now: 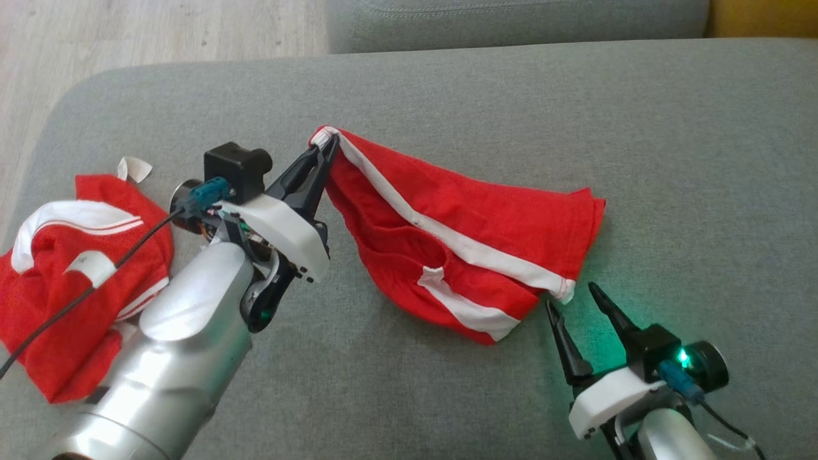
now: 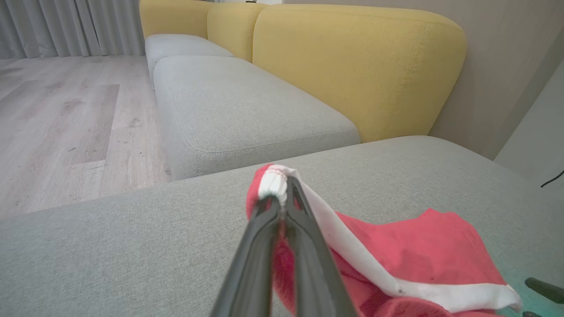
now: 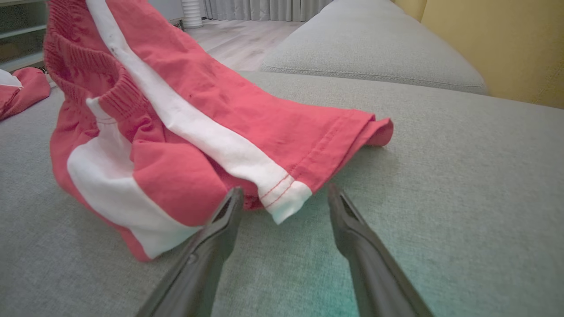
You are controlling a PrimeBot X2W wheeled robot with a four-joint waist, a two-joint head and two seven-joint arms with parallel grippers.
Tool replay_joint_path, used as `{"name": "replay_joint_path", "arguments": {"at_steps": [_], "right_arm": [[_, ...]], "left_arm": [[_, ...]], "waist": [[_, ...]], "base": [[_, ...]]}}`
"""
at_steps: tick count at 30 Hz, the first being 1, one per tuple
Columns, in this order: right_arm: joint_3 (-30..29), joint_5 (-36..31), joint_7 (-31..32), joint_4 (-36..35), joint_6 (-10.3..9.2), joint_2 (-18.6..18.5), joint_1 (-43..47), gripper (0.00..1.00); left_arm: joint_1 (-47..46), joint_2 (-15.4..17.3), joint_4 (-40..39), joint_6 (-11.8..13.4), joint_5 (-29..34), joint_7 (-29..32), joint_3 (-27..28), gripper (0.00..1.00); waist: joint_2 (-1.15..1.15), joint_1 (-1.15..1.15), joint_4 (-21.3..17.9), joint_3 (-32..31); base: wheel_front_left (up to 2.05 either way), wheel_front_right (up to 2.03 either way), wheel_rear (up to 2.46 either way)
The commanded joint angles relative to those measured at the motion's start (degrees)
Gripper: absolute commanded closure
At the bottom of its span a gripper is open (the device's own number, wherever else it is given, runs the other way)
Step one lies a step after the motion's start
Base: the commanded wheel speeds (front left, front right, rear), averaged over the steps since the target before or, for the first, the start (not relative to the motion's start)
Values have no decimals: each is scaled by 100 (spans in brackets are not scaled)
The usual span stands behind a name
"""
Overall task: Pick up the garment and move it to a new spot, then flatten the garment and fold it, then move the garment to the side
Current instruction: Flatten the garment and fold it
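The garment [image 1: 473, 223] is red cloth with a white side stripe and a ribbed waistband, draped across the grey seat cushion [image 1: 447, 83]. My left gripper [image 1: 326, 145] is shut on its upper-left corner, holding that white-edged corner lifted; in the left wrist view the bunched white edge sits pinched at the tips of my left gripper [image 2: 277, 198], and the garment [image 2: 418, 246] trails down to the right. My right gripper [image 1: 571, 295] stands open at the lower-right hem. In the right wrist view the garment [image 3: 246, 101] rises ahead, its white stripe's corner between the tips of my right gripper [image 3: 284, 191].
A second red garment with white panels [image 1: 70, 281] lies crumpled at the cushion's left end, partly under my left forearm. Wooden floor [image 1: 128, 38] lies beyond the cushion's left edge. Another grey seat [image 2: 242, 110] and yellow backrests [image 2: 352, 66] stand behind.
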Motion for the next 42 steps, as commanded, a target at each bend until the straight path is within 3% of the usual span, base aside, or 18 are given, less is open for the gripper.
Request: {"name": "replay_joint_path", "arguments": {"at_steps": [1,8,10,13,20,22,25,27,29,34,42], "right_arm": [[105,-58,-22,-85,37,-6,-222,5],[132,-41,-22,20,37,-2,-377,0],[106,-47,-22,40,37,-2,-412,5],[68,-25,-22,71,37,-2,-470,20],[75,-76,-22,316,37,-1,-592,19],[25,-135,-22,379,37,-1,-627,22],[-16,-170,-22,374,37,-1,-661,51],[-45,-196,-22,382,37,-1,-666,64],[-62,-215,-22,409,37,-1,-672,98],[-129,-285,-22,303,37,-1,-716,100],[-842,-583,-22,-759,37,-58,-1452,100]], "left_arm": [[-367,118,-122,-10,-37,-72,133,100],[-444,31,-84,-19,-81,-128,54,100],[-471,-1,-67,-21,-101,-141,38,100],[-494,-24,-42,-25,-121,-166,6,100],[-577,-11,-2,-30,-167,-181,-59,100],[-606,-7,-1,-31,-179,-185,-73,100],[-649,10,1,-32,-193,-194,-82,100],[-668,21,6,-33,-199,-202,-88,100],[-682,32,13,-33,-206,-209,-93,100],[-730,71,0,-34,-199,-300,-94,100],[-1295,272,-247,-30,192,-582,-177,100]], "waist": [[0,-1,27,28],[0,-1,114,94],[0,-1,147,119],[0,-1,184,152],[0,-1,249,242],[0,-1,260,269],[0,-1,260,302],[0,-1,258,315],[0,-1,254,319],[0,-1,234,308],[0,-1,35,370]], "base": [[0,0,0],[0,0,0],[0,0,0],[0,0,0],[0,0,0],[0,0,0],[0,0,0],[0,0,0],[0,0,0],[0,0,0],[0,0,0]]}}
